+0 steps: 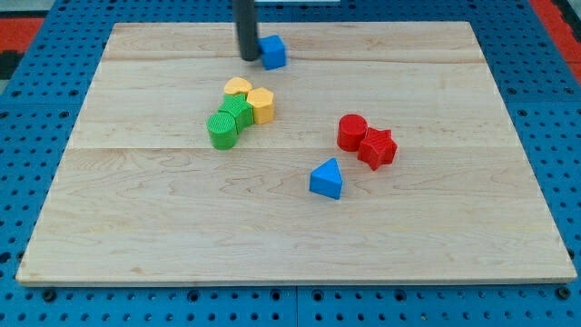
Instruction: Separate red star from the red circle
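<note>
The red star (379,148) lies right of the board's middle, touching the red circle (351,133) on its upper left. My tip (248,57) is near the view's top, just left of a blue cube (273,52) and touching or almost touching it. It is far up and left of the two red blocks.
A blue triangle (328,179) lies below and left of the red pair. A cluster of a yellow heart (238,88), a yellow hexagon (261,105), a green block (238,113) and a green cylinder (221,130) sits left of centre. The wooden board (136,209) rests on a blue pegboard.
</note>
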### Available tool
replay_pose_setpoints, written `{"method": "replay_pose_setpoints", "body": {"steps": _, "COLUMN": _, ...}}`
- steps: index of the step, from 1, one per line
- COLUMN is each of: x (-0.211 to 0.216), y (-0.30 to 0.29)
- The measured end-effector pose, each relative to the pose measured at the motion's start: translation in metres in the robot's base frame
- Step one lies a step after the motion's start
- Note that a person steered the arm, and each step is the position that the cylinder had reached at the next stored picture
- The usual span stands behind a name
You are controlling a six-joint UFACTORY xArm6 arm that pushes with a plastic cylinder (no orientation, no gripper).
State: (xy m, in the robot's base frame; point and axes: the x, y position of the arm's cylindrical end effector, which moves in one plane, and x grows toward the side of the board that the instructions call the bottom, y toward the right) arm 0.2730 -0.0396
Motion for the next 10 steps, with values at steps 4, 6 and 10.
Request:
{"method": "replay_pose_setpoints", "body": {"steps": 4, "x": 0.072, "y": 0.228}}
{"method": "replay_pose_setpoints", "body": {"steps": 6, "x": 0.198, "y": 0.248}}
{"method": "replay_pose_setpoints", "body": {"steps": 10, "x": 0.140, "y": 0.101}}
